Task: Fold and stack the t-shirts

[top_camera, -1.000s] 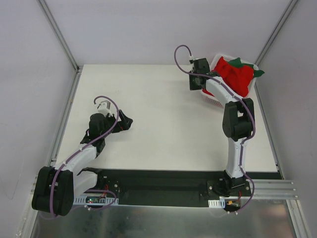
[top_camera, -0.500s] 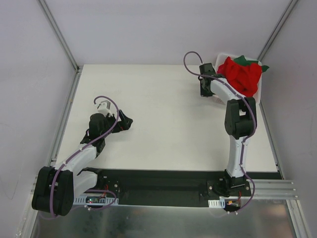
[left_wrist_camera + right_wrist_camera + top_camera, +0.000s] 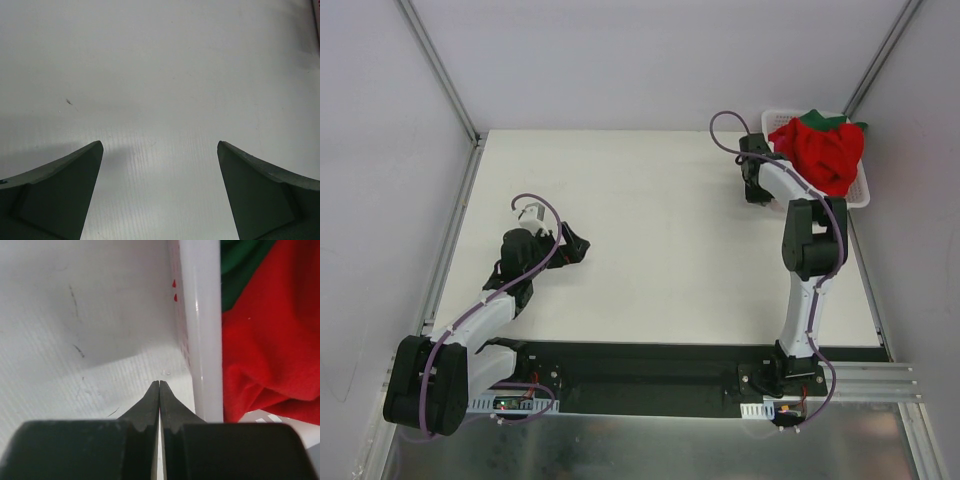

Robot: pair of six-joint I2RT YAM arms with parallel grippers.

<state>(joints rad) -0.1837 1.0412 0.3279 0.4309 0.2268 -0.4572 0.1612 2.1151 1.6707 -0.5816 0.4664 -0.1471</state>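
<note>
The red t-shirt (image 3: pixel 825 155) and green t-shirt (image 3: pixel 245 270) lay heaped in the basket (image 3: pixel 200 340) at the bench's (image 3: pixel 650 220) far right corner. The right fingers (image 3: pixel 148 402), shut and empty, sat just beside its wall; the left fingers (image 3: pixel 60 180) gaped wide, empty. Shut like that, they might shove the basket instead of gripping cloth

Across the middle of the frame the tabletop (image 3: pixel 660 230) lies open between the two arms. At upper right the white basket (image 3: pixel 861 196) blocks the corner, heaped with the red t-shirt (image 3: pixel 825 150) and a green t-shirt (image 3: pixel 817 121). The right claw (image 3: pixel 757 190), pinched shut, sits just beside the basket's left wall. At centre left the left claw (image 3: pixel 574 246) gapes wide over bare tabletop.
</note>
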